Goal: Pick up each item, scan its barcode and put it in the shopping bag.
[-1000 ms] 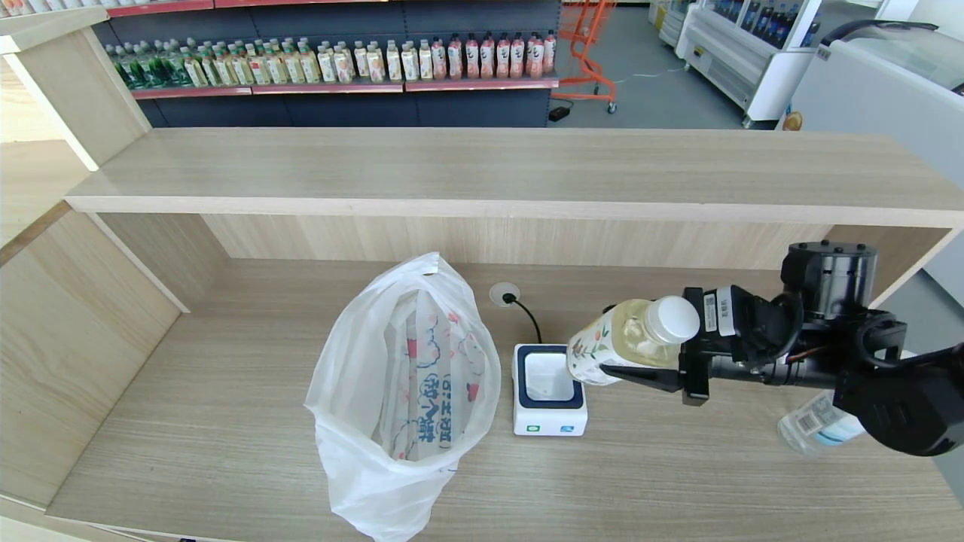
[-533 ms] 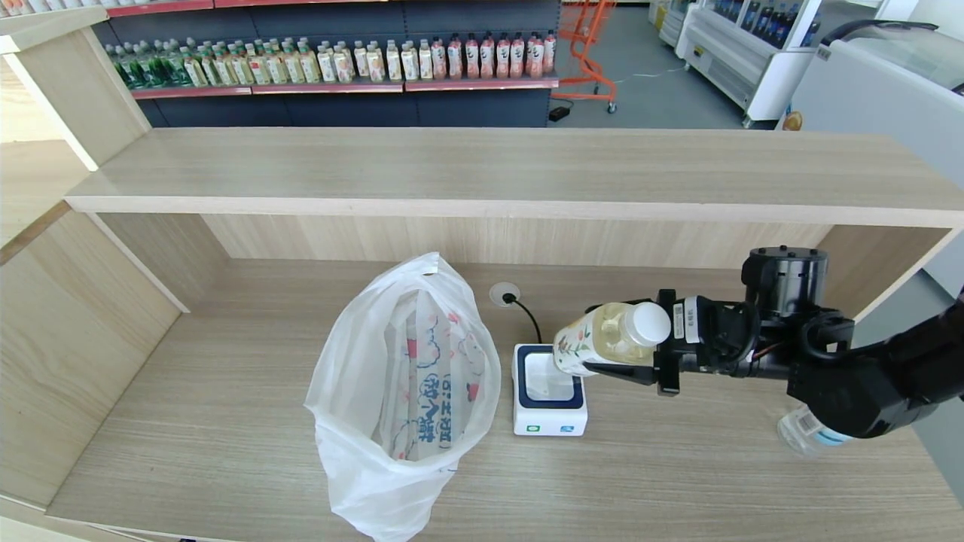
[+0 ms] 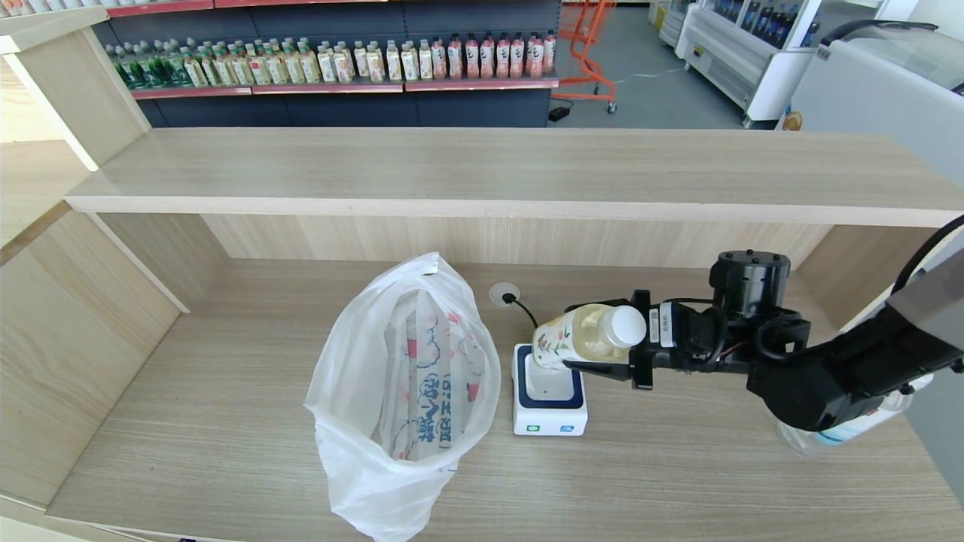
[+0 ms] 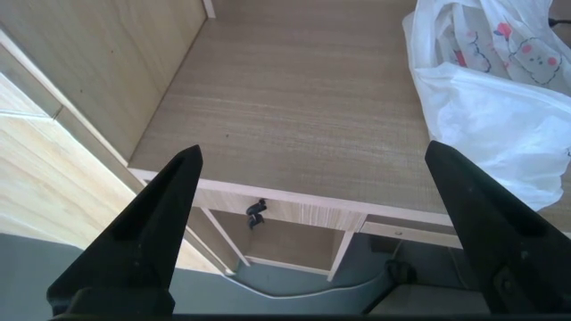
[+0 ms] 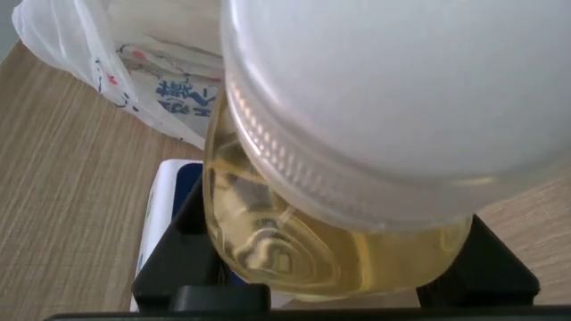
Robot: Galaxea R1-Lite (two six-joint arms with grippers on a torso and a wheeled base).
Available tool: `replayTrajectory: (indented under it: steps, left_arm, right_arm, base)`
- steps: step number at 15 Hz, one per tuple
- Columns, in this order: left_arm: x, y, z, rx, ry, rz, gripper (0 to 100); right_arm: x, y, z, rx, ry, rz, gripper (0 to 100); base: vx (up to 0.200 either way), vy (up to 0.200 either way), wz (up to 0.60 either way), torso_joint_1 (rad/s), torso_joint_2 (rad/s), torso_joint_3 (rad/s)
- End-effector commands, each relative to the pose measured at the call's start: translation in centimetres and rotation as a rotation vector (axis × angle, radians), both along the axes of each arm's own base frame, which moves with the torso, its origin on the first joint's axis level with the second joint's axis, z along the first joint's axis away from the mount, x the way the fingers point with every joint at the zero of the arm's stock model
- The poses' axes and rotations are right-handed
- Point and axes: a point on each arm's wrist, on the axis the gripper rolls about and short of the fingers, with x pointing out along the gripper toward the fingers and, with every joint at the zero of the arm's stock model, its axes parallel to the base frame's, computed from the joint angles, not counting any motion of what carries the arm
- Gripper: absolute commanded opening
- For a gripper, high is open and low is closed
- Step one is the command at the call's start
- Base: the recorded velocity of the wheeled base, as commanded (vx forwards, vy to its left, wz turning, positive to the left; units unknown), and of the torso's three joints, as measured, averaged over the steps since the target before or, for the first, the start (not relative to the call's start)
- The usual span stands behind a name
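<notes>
Bottle (image 3: 571, 336), clamped sideways in the right gripper (image 3: 578, 339), has slid left over 1 second to centre frame, now above the scanner (image 3: 550, 419); barcode probably faces down, so scanning is underway, bag (image 3: 376, 467) next

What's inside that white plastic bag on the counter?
The shopping bag looks empty; the red and blue print is on the bag itself.
</notes>
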Motion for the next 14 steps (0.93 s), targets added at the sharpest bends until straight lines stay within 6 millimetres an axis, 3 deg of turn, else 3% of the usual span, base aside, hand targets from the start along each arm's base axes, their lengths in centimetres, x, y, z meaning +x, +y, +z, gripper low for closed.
replayTrajectory:
  steps: [1, 11, 14]
  left_arm:
    - [0.0, 0.0, 0.0, 0.0, 0.0, 0.002, 100]
    - [0.0, 0.0, 0.0, 0.0, 0.0, 0.001, 100]
    - [0.0, 0.0, 0.0, 0.0, 0.001, 0.001, 100]
  right_arm:
    - [0.6, 0.4, -1.2, -0.008, 0.013, 0.006, 0]
    - [0.7, 0.7, -1.3, -0.008, 0.011, 0.009, 0]
    - [0.0, 0.6, 1.0, 0.035, 0.04, 0.0, 0]
  base:
    - [0.0, 0.0, 0.0, 0.0, 0.0, 0.0]
    - [0.0, 0.0, 0.0, 0.0, 0.0, 0.0]
    - [0.0, 0.0, 0.0, 0.0, 0.0, 0.0]
